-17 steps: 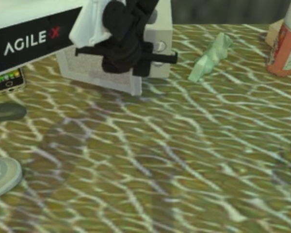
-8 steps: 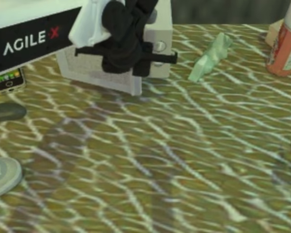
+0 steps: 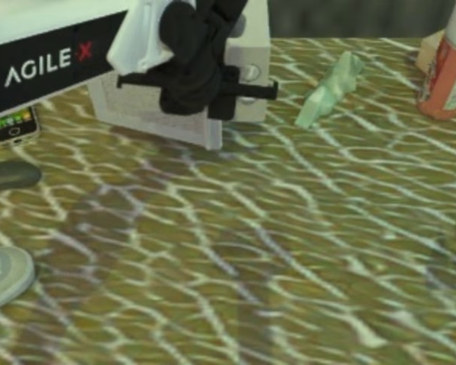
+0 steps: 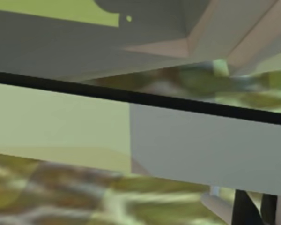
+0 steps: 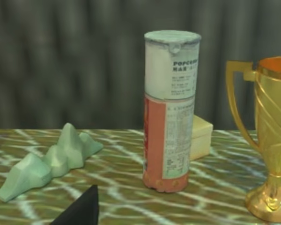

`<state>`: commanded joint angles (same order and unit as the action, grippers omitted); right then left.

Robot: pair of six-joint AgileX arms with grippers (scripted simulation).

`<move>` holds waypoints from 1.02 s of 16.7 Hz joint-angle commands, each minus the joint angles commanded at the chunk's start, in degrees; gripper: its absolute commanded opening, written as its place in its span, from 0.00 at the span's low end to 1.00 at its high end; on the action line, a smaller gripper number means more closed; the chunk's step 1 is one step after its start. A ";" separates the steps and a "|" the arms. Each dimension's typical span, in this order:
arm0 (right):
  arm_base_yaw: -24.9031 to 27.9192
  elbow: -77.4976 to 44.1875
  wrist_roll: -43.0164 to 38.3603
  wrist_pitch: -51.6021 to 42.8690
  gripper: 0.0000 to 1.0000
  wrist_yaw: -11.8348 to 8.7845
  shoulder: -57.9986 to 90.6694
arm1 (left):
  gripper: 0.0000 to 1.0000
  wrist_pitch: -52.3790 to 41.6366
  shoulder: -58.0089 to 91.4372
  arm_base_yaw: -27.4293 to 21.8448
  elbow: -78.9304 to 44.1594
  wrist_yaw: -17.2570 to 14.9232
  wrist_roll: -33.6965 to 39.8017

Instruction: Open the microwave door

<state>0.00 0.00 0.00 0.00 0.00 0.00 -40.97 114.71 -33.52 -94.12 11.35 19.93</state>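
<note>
The cream-white microwave [image 3: 252, 34] stands at the table's back left, with a silver knob [image 3: 251, 72] showing on its right panel. The microwave door [image 3: 148, 114], with its grey speckled window, is swung a little out from the front, its free edge nearest the table's middle. My left arm reaches in from the left, and my left gripper [image 3: 209, 103] is shut on that free edge. In the left wrist view the door [image 4: 210, 150] crosses the picture, with the left gripper [image 4: 254, 213] at its rim. Only a black tip of my right gripper [image 5: 82, 211] shows, parked far right.
A phone [image 3: 14, 125], a dark oval [image 3: 11, 175] and a grey disc [image 3: 4, 274] lie along the left edge. A green jagged block [image 3: 330, 87] lies right of the microwave. An orange-and-white can [image 3: 444, 76], a cream box [image 5: 201, 136] and a gold trophy [image 5: 271, 136] stand back right.
My left gripper has crept slightly to the left with the door's edge. Everything else is as before.
</note>
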 joint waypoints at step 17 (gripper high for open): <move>0.00 0.00 0.00 0.00 1.00 0.00 0.00 | 0.00 3.25 -5.08 1.19 7.24 -3.56 -6.59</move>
<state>0.00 0.00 0.00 0.00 0.00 0.00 -37.72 109.63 -32.33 -86.88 7.79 13.34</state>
